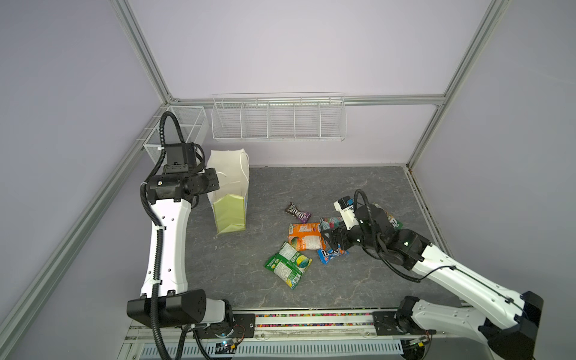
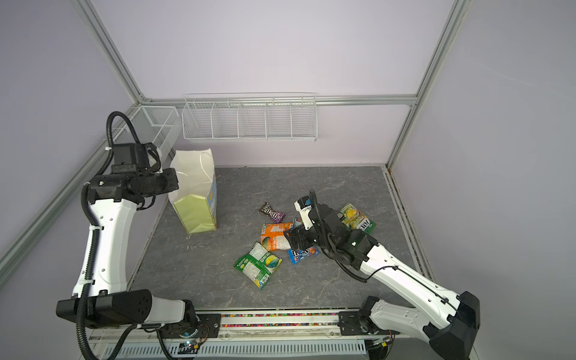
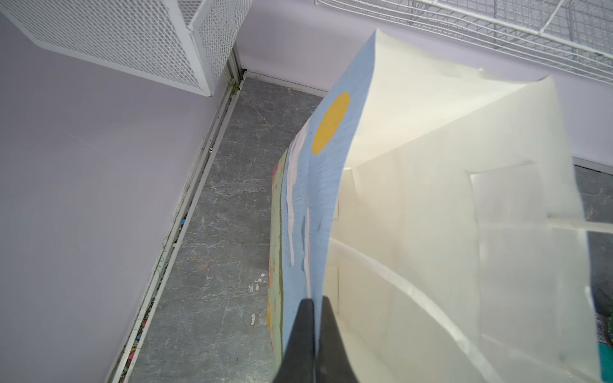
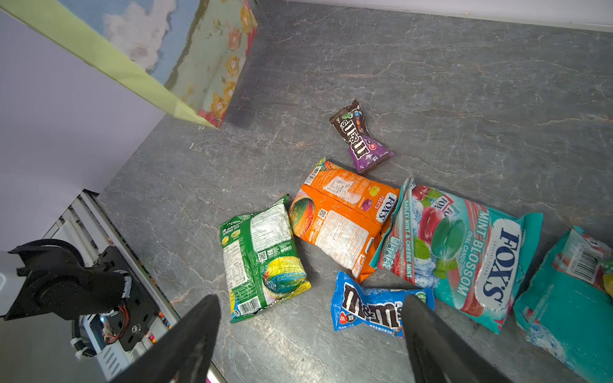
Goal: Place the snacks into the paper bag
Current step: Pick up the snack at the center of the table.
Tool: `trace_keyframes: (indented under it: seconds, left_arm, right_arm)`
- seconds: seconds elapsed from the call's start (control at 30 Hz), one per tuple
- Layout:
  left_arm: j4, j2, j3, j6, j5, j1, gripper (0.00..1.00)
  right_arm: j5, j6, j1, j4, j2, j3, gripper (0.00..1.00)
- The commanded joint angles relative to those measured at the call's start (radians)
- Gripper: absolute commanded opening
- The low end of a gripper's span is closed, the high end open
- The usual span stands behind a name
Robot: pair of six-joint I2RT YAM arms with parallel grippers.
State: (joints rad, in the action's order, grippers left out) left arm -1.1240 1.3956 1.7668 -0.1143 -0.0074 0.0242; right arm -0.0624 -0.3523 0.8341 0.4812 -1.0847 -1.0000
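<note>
Spreading beneath both pincers, the grey, marble-veined table is bearing everything; the paper bag is standing upright on it, a tall box of stiff paper with creased yellow-green sides and a matte white inside, well apart from the right pincer; the left pincer is pinching the bag's rim, its dark tapered fingers closed flat on the blue-sky wall, one outside and one inside; the right pincer is gaping wide, holding nothing, over the glossy, crinkled snacks; the teal-red FOX'S pouch, pillow-shaped with saw-toothed ends, is lying just past one finger; the orange pouch is lying beyond the gap, touching the teal-red one; the green pouch, puffed and wrinkled, is lying just beside the other finger; the teal-yellow pouch is lying farther out past the teal-red one; the blue M&M's pack, small and rumpled, is lying in the gap, partly behind one finger, contact impossible to tell; the brown-purple M&M's pack, pinched at its waist, is lying farthest ahead, right beside the orange pouch.
</note>
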Motion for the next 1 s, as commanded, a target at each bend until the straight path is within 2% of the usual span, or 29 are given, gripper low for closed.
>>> trace_keyframes:
  seconds: [0.0, 0.23, 0.47, 0.7, 0.97]
  left_arm:
    - [-0.022, -0.023, -0.058, 0.032, -0.073, -0.038, 0.00]
    - [0.029, -0.082, -0.190, 0.044, -0.108, -0.058, 0.00]
    - [0.051, -0.110, -0.237, 0.048, -0.117, -0.058, 0.00]
    - [0.091, -0.174, -0.327, 0.020, -0.044, -0.072, 0.00]
    - [0.107, -0.217, -0.400, 0.004, -0.032, -0.087, 0.00]
  right_arm:
    - [-0.018, -0.014, 0.007, 0.032, 0.008, 0.004, 0.88]
    - [-0.030, -0.033, 0.006, 0.049, -0.011, 0.011, 0.88]
    - [0.059, -0.015, 0.007, 0.031, -0.092, 0.006, 0.88]
    - [0.106, -0.083, 0.009, -0.022, -0.131, 0.049, 0.88]
    - [0.151, -0.195, 0.009, -0.082, -0.219, 0.076, 0.88]
